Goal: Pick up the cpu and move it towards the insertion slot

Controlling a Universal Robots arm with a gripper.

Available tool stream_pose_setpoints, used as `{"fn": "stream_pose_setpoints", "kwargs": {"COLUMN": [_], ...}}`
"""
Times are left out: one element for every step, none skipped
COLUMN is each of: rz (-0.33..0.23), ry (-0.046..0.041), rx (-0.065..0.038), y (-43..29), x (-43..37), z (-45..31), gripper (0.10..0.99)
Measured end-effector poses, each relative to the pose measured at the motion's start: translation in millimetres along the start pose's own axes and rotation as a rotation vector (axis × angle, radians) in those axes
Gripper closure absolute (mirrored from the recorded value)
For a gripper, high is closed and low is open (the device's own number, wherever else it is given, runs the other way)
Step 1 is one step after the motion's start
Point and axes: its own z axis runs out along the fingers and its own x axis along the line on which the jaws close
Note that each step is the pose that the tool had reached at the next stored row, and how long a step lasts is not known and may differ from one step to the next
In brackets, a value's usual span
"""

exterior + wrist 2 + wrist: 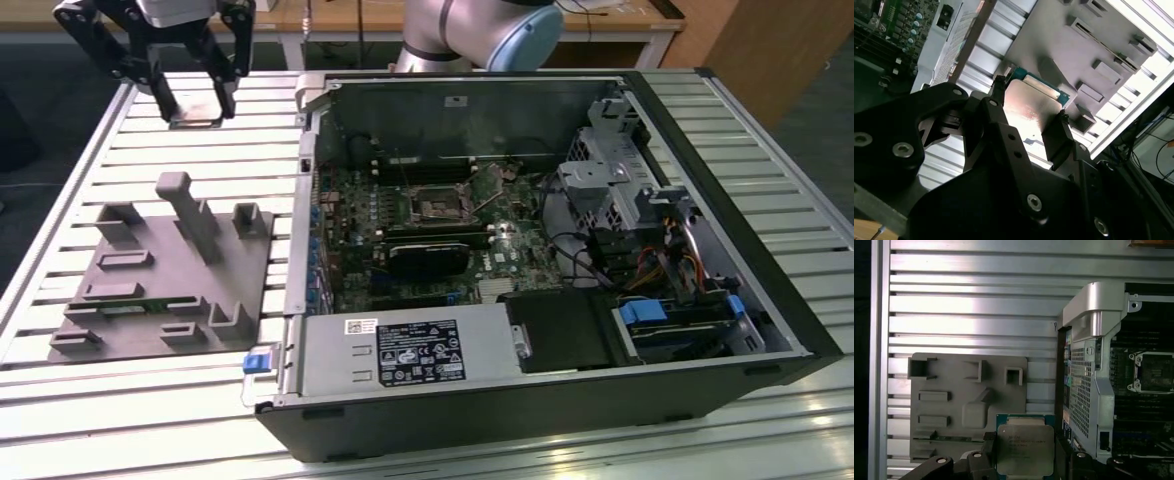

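The cpu [1025, 449] is pinched between the gripper's [195, 108] fingers [1056, 137] and held, apparently aloft, over the slatted table [160, 160]. The grey fixture [167, 275] sits below. The insertion slot [438, 203] lies at four o'clock inside the open computer case [694, 180].

No legible text on the cpu [1025, 449] or power-supply label [414, 353].

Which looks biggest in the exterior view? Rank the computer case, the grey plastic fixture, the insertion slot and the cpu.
Largest to smallest, as they look in the exterior view:
1. computer case
2. grey plastic fixture
3. insertion slot
4. cpu, held in the claw; it looks close to the insertion slot's size, so this ranking is unsure.
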Motion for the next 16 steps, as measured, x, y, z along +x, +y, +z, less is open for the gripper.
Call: {"fn": "stream_pose_setpoints", "kwargs": {"rz": [0.000, 0.000, 0.000, 0.000, 0.000, 0.000, 0.000, 0.000, 0.000, 0.000, 0.000, 0.000, 0.000, 0.000, 0.000, 0.000], "ry": [0.0001, 0.0000, 0.0001, 0.0000, 0.0000, -0.0001, 0.0000, -0.0001, -0.0001, -0.0001, 0.0000, 0.0000, 0.0000, 0.0000, 0.0001, 0.0000], "rx": [0.000, 0.000, 0.000, 0.000, 0.000, 0.000, 0.000, 0.000, 0.000, 0.000, 0.000, 0.000, 0.000, 0.000, 0.000, 0.000], "y": [0.0, -0.1, -0.1, -0.1, -0.1, -0.1, -0.1, -0.2, -0.2, -0.2, -0.2, -0.2, -0.3, -0.3, -0.3, -0.3], "x": [-2.1, -4.0, -5.9, -7.8, -9.8, -11.6, -13.6, -15.8, -17.8, -19.8, -21.7, -23.7, -25.9, -28.0, -30.1, -32.1], "z": [-0.1, 0.0, -0.1, -0.1, -0.1, -0.1, -0.1, -0.1, -0.1, -0.1, -0.2, -0.3, -0.2, -0.3, -0.3, -0.3], "gripper": [0.541, 0.541, 0.541, 0.541, 0.541, 0.541, 0.541, 0.541, 0.541, 0.541, 0.541, 0.541, 0.541, 0.541, 0.541, 0.541]}}
